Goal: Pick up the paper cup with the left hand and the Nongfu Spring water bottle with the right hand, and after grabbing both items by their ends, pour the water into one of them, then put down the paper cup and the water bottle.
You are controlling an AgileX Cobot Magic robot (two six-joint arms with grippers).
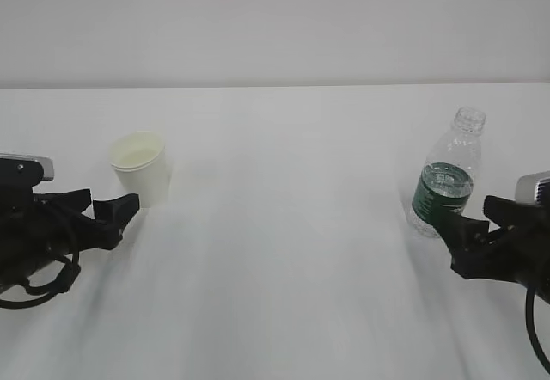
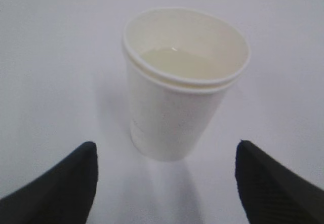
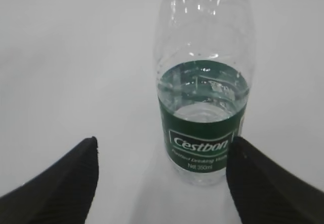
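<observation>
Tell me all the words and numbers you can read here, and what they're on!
"Cestbon": white letters on the dark green label of the clear ribbed plastic bottle.
"Purified Drinking Water": smaller line beneath, blurry, so probably.
"Net 350ml": lowest line, probably.
The small white paper cup: no readable print.

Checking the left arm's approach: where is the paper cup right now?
The paper cup stands upright on the table's left side in the exterior view, just beyond the open left gripper.

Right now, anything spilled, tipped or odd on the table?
Nothing spilled or tipped. The paper cup and the bottle stand upright. Two oddities: the bottle has no cap, and the cup shows a doubled rim, as if two were nested.
</observation>
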